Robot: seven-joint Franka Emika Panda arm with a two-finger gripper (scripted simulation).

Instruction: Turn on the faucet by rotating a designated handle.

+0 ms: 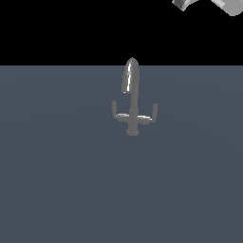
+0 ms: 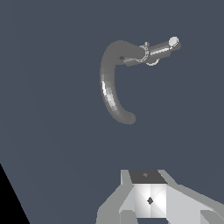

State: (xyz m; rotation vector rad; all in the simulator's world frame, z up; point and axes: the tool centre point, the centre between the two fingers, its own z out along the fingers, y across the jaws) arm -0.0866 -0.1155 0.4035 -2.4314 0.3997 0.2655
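Grey metal, the faucet [image 1: 132, 97] stands upright near the middle of the tabletop [image 1: 57, 190], a lever out to each side. One handle [image 1: 146, 116] reaches toward the exterior view's right. It looks thin, stiff and slick, best pushed near its upturned tip. Whether the fingers [image 2: 148, 216] are spread or closed, I cannot tell; they hold nothing, well apart from the faucet.

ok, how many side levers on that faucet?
2. One lever sticks out on the exterior view's left of the faucet stem, the other lever on the exterior view's right. Both have upturned tips. The wrist view shows them less clearly.
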